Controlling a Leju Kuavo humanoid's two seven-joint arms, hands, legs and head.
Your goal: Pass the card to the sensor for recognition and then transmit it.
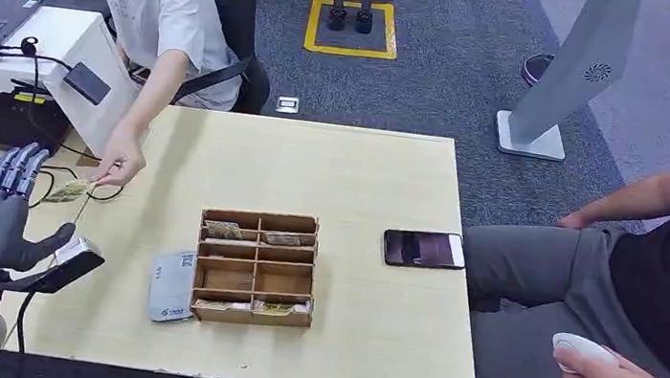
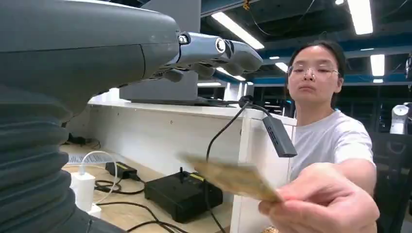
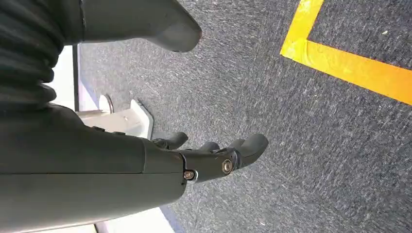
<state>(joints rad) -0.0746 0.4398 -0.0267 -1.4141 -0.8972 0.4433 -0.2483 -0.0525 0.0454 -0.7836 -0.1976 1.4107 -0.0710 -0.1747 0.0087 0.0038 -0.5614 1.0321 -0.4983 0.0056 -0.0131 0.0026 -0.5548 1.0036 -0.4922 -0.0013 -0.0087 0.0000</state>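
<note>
Card [image 1: 71,190] first: you can see it pinched in a person's hand [image 1: 119,165] at the table's [image 1: 381,175] left edge, held out toward the robot's left hand [image 1: 1,211]. In the left wrist view the same card [image 2: 231,178] shows as a blurred tan rectangle in the person's fingers [image 2: 320,204], near the robot's fingers but not touching them.

Your left hand is raised beside the table's left edge, fingers straight and spread, thumb out to the side — wide open, holding nothing. Its thumb sits just above the left wrist camera, a small dark-and-silver device mounted on your own arm; whether they touch, you cannot tell.

Your right hand [image 3: 214,155] hangs over grey carpet [image 3: 301,126] near a yellow floor stripe [image 3: 350,63], fingers loosely extended and only slightly curved — open, with nothing in it.

On the table, a wooden compartment box [image 1: 256,266] stands near the front edge, with cards in several of its slots. A pale card reader [image 1: 172,285] lies just beside its left wall. A dark phone [image 1: 423,248] lies at the right edge. A second person sits off the right edge holding a white object [image 1: 581,352].
</note>
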